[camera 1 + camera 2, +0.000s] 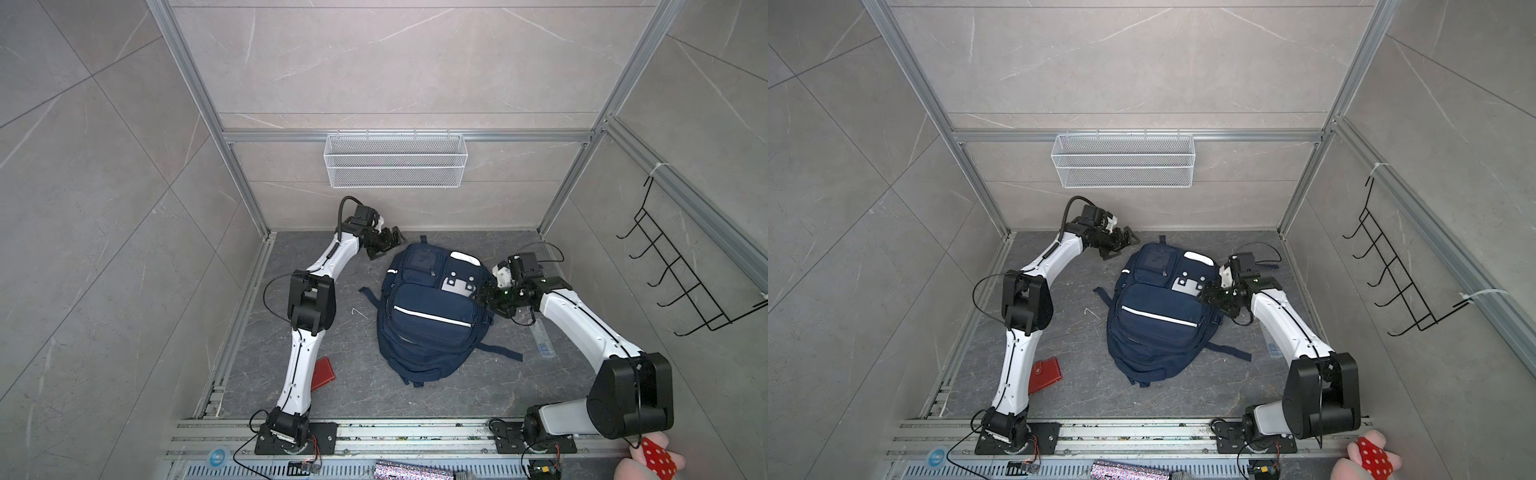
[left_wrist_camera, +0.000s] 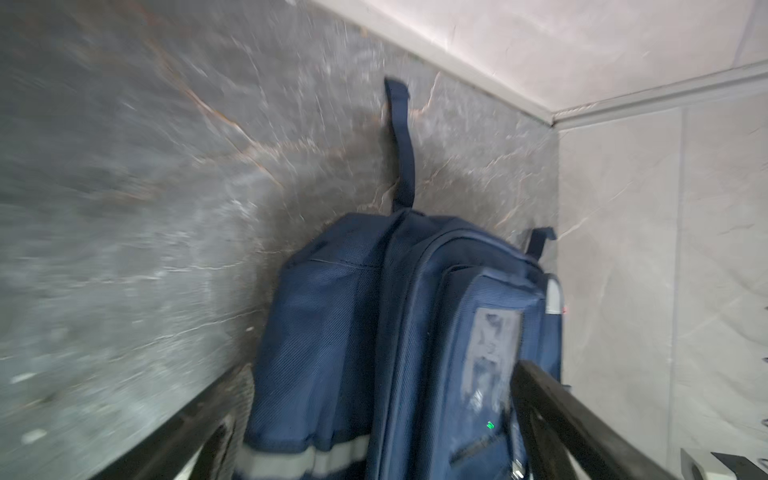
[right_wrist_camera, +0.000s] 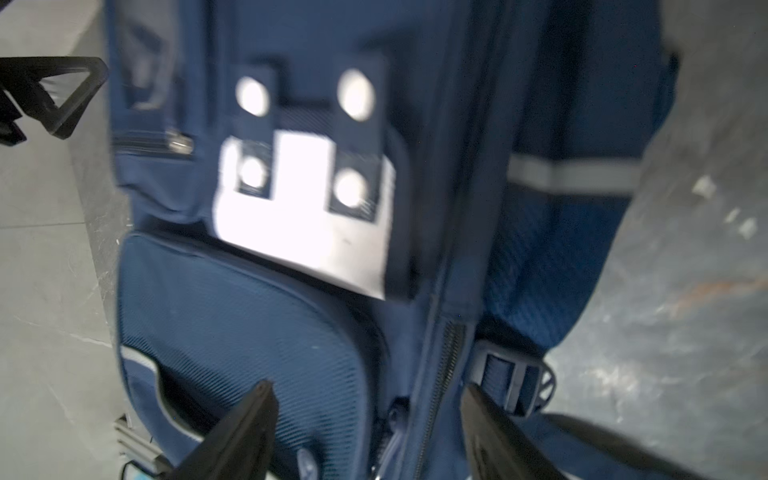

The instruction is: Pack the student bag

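Top views: a stereo pair high over the near edge, facing steeply down; both take in the whole surface [image 1: 357, 390], the student bag [image 1: 432, 316] and both arms.
Left wrist: on the left arm [image 1: 307, 299], low and close, looking between its jaws along the bag's side; blurred.
Right wrist: on the right arm [image 1: 582, 320], very near, looking past its jaws at the bag's front; blurred.
Shared: the bag, in all four.

surface: grey marbled floor [image 1: 457, 395] | centre: student bag [image 1: 432, 316] lying flat | left: red wallet [image 1: 1045, 374] | right: pale slim case [image 1: 543, 338]
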`<move>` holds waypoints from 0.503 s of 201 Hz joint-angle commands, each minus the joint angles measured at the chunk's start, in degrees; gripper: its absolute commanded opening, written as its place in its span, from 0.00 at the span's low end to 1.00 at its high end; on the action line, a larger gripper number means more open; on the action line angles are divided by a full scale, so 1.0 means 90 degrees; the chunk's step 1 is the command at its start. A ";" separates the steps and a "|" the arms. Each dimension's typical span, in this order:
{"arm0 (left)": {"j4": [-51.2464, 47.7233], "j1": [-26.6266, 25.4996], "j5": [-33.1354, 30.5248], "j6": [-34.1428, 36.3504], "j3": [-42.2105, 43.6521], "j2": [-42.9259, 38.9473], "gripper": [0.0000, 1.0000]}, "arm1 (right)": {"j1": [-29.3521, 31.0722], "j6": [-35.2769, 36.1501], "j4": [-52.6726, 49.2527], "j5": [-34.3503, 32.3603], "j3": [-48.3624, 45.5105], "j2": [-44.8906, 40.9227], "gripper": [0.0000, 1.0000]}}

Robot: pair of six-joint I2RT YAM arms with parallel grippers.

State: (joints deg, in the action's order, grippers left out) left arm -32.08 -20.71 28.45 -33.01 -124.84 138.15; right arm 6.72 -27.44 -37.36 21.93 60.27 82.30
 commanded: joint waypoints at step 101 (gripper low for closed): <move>0.3479 -0.0897 -0.1171 -0.1340 0.6769 -0.3627 0.82 | 0.0092 0.0962 0.0280 0.0482 0.3192 0.3959 0.69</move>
State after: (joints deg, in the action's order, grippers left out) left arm -2.83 -24.51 22.02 -42.39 -71.20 111.70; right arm 4.08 -22.57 -33.71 26.65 82.24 110.91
